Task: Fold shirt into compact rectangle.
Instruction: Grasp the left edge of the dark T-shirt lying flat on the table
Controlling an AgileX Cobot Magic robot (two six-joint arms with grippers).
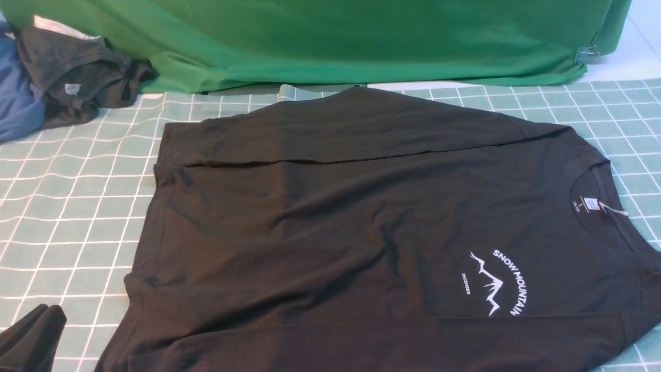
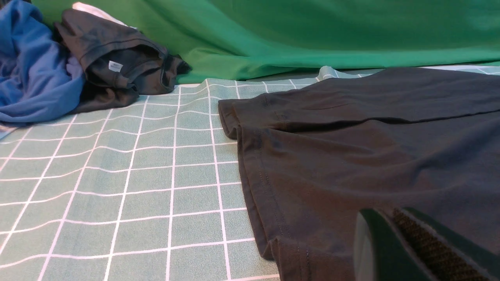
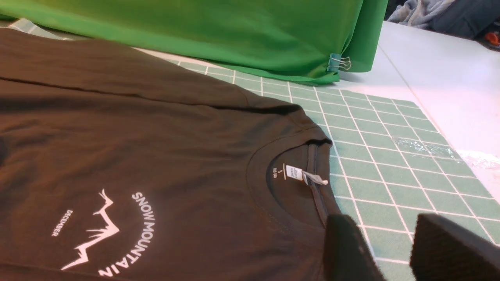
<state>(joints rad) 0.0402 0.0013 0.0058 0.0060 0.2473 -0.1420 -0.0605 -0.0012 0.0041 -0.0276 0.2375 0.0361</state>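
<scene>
1. The left gripper (image 1: pixel 41 320) sits at the near left corner of the table, just off the shirt's hem corner. Its jaws are together.
2. The right gripper (image 3: pixel 384 224) hangs low at the neck end with its jaws partly open and nothing between them. One finger is over the collar edge and the other is over the checked mat (image 1: pixel 77 217).
3. The shirt (image 1: pixel 335 222) lies flat on the mat, chest up, and fills most of the middle and right of the table. Its long axis runs left to right, with the hem on the left and the neck pointing right.
4. The cloth is black and softly creased, and a fold line crosses its near edge.
5. A white mountain outline with "SNOW MOUNTAIN" (image 1: pixel 498 281) sits on the chest, turned sideways towards the neck.
6. The round collar (image 1: pixel 568 181) shows a white label (image 1: pixel 590 204) inside.
7. A long fold of the shirt lies over the body along the far side.
8. At the far left, a crumpled dark garment (image 1: pixel 77 77) leans on a blue cloth (image 1: pixel 15 103).
9. A bright green cloth (image 1: pixel 361 41) spans the back, with a binder clip (image 3: pixel 338 63) on its right end.
</scene>
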